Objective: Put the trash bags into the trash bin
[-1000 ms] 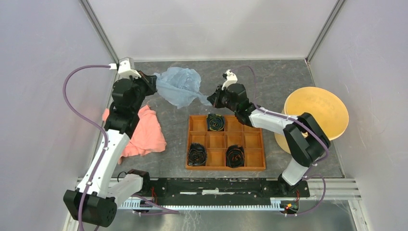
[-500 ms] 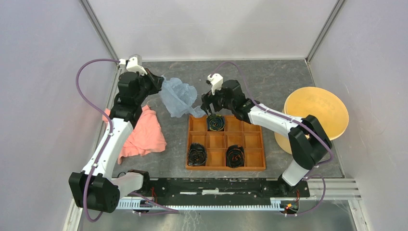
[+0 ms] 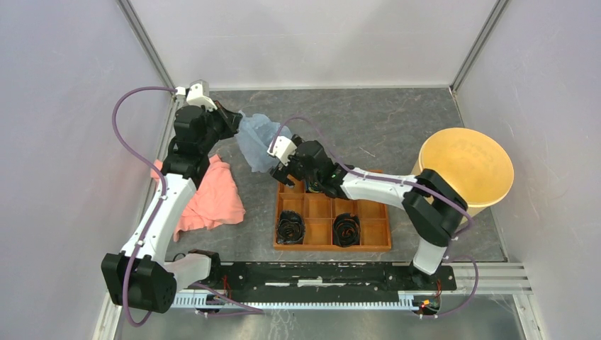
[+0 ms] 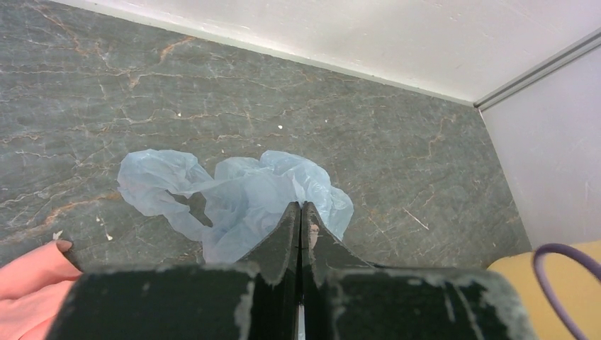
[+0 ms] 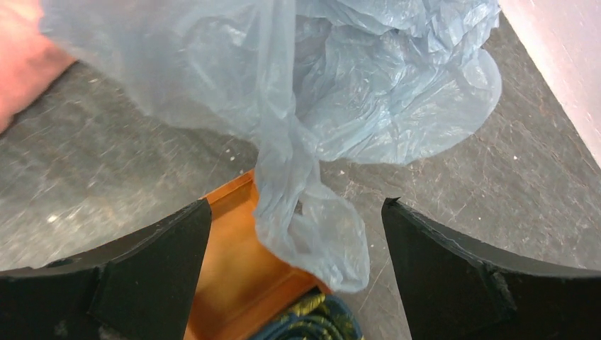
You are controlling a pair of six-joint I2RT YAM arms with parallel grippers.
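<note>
The trash bag point(image 3: 255, 142), thin pale blue film, hangs bunched from my left gripper point(image 3: 232, 122) at the far left of the table. In the left wrist view, that gripper point(image 4: 300, 209) is shut, with the film point(image 4: 237, 195) pinched at its tips. My right gripper point(image 3: 281, 172) is open beside the bag's lower end, over the tray's far left corner. In the right wrist view, the bag's tail point(image 5: 308, 234) dangles between the spread fingers of the right gripper point(image 5: 296, 205) without touching them. The trash bin point(image 3: 468, 166), a yellow-tan bucket, stands at the right.
An orange compartmented tray point(image 3: 372, 212) holding three dark coiled cords lies at centre; its corner point(image 5: 234, 269) sits under my right gripper. A salmon-pink cloth point(image 3: 212, 198) lies beside the left arm. White walls close off the back and both sides.
My right gripper has opened, let go of the bag and moved left and nearer, over the tray corner. The bag went from stretched between both grippers to hanging bunched from the left one.
</note>
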